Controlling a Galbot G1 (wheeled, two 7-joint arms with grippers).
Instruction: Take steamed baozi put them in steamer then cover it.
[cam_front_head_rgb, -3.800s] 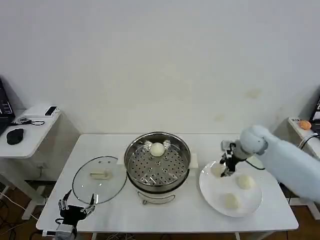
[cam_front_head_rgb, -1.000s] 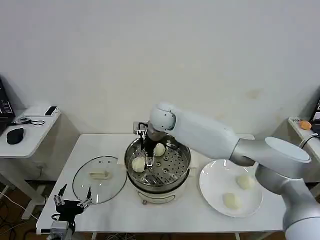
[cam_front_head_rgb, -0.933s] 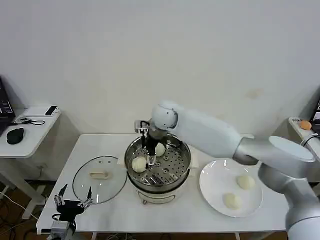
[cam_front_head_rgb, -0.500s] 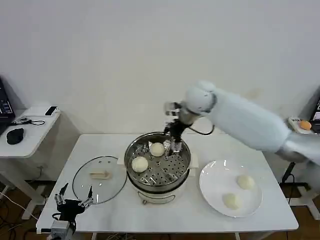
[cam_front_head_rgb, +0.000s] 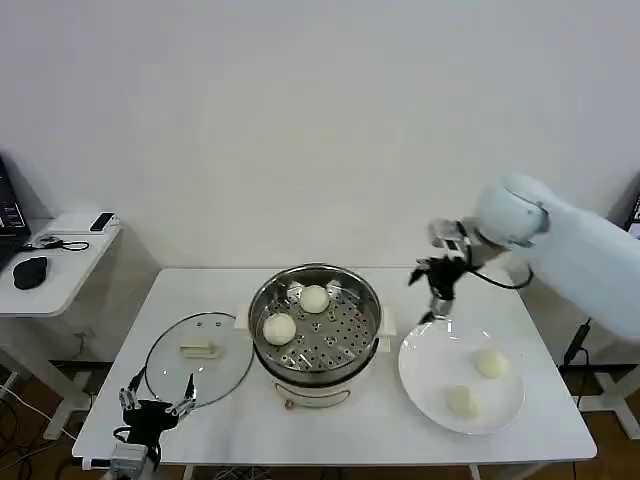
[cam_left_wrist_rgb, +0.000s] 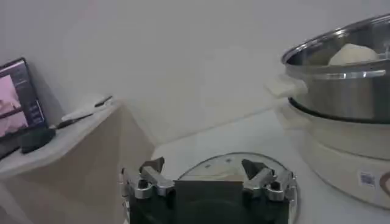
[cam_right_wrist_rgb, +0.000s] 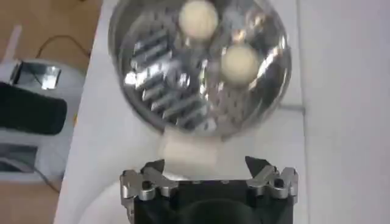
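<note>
Steamer, round shiny stainless-steel pot: two cream-white round buns inside | right hand: empty, fingers spread, above white plate | left hand: open, empty, beside clear glass lid.

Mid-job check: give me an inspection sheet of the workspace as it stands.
Surface: white table.
Job's things: two baozi in steamer; two baozi on white plate; cover flat on the table, left of steamer.
Clutter: nothing seen.
Grippers: right pincer open, empty, above plate's far edge; left pincer open near cover.
Cables: cords on side desk.
Surroundings: white wall, side desk with mouse.
</note>
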